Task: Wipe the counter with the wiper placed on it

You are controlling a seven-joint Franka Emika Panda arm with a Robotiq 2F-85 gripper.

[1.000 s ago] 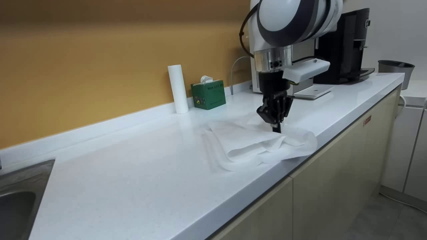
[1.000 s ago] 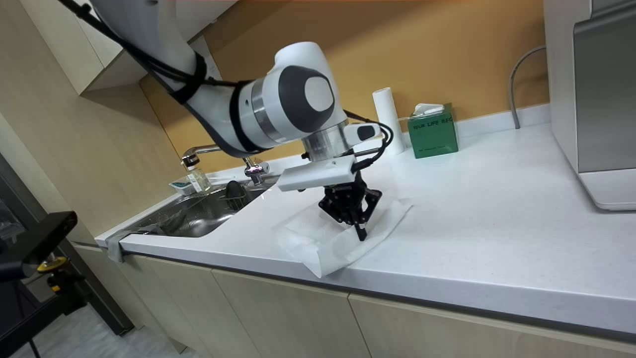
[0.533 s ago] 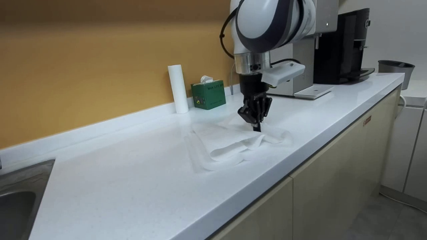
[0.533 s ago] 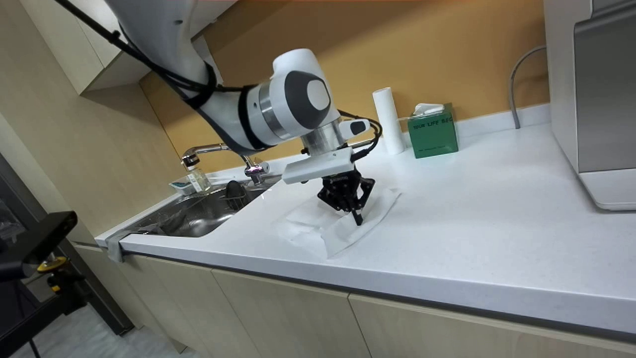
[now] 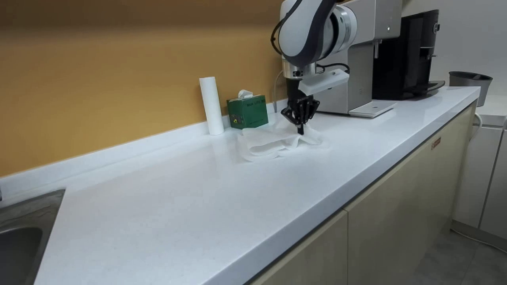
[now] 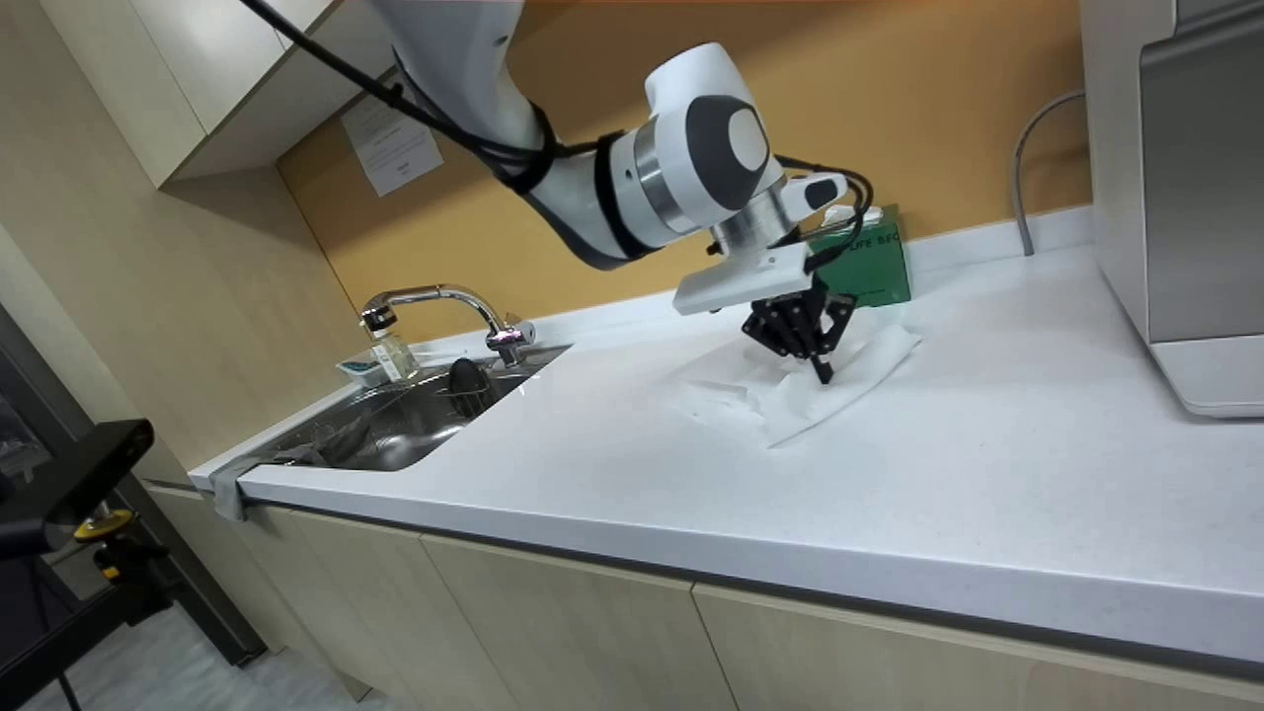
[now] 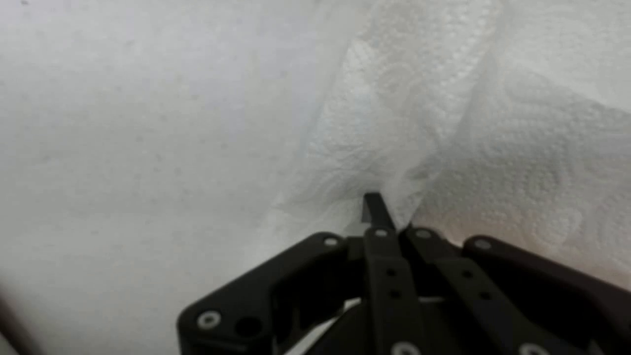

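Note:
The wiper is a white, crumpled paper towel (image 5: 267,143) lying on the white counter (image 5: 158,209). It also shows in an exterior view (image 6: 864,380), spread around the fingertips. My gripper (image 5: 301,130) points down with its fingers shut on a pinched fold of the towel, low at the counter surface. In an exterior view the gripper (image 6: 822,371) sits over the middle of the towel. In the wrist view the fingers (image 7: 389,214) are close together, with the embossed towel (image 7: 537,133) gathered between and ahead of them; one fingertip is hidden by the towel.
A green tissue box (image 5: 248,112) and a white paper roll (image 5: 212,106) stand at the back wall, the box just behind the towel. A grey-white dispenser (image 5: 358,79) and a black machine (image 5: 406,55) stand further along. A sink (image 6: 395,434) lies at the opposite end.
My gripper has dragged the towel from the counter's front edge, where it overhung, back toward the wall and the tissue box, and in the last half second also away from the sink. The fingers stayed shut.

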